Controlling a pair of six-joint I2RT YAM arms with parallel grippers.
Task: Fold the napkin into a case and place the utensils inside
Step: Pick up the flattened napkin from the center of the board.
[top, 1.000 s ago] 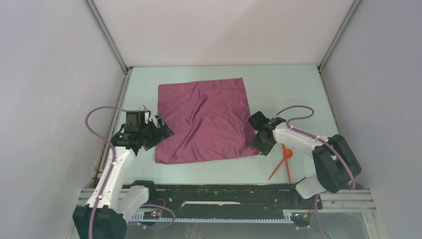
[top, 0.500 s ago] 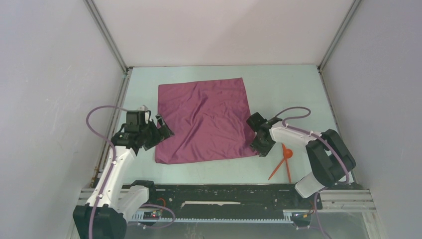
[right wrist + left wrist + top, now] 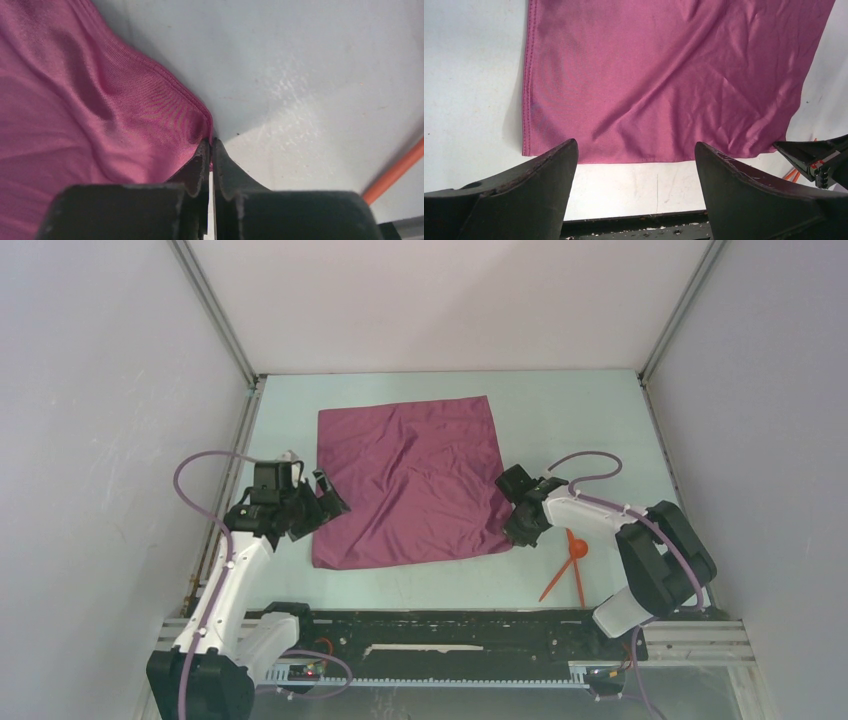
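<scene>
I am at the first fold. The napkin (image 3: 410,480) lies spread open on the table (image 3: 580,430), lightly wrinkled, with no crease made yet. My right pincer (image 3: 210,150) is pinched closed on its near right corner. My left pincer (image 3: 322,506) hangs wide apart just beside the near left corner, gripping nothing. The utensils (image 3: 577,551) lie together on the table near my right pincer. Next, I judge, the left must close on its corner so both can carry the near edge over evenly.
</scene>
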